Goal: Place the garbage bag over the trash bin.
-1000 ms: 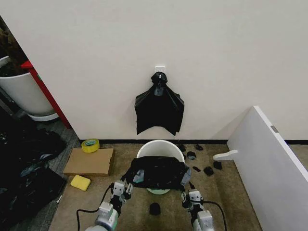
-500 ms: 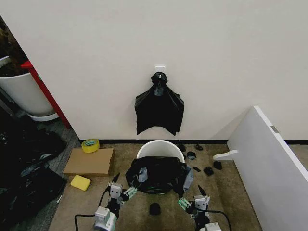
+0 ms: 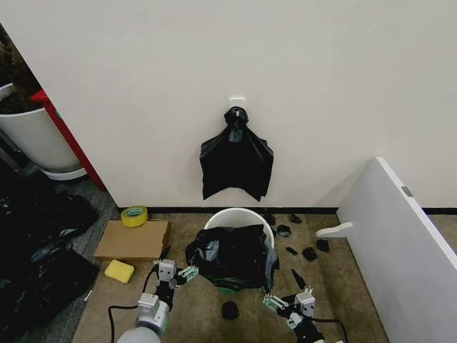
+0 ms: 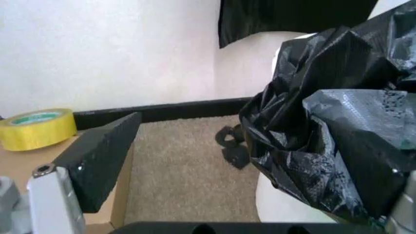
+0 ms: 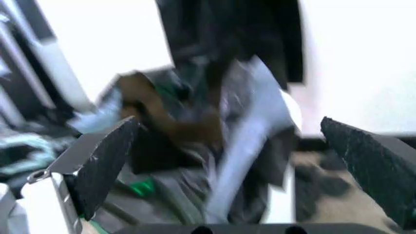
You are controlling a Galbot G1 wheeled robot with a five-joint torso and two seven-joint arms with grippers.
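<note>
The garbage bag (image 3: 232,256), a glossy, crinkled black plastic sack, lies bunched over the front of the trash bin (image 3: 232,218), a round cream-white plastic bucket, at lower centre of the head view; left gripper (image 3: 180,273) and right gripper (image 3: 280,300) sit just beside it, spread wide, holding nothing. To seat the bag well, each side's hem probably needs regripping and stretching past the rim; the bin's base is hidden, and the right wrist view is smeared.

Both grey-and-white wrist units end in dark, rough-textured, wedge-shaped finger pads (image 4: 104,158). Green accents mark the finger linkages. A black cable (image 3: 121,314) trails from the left arm.
</note>
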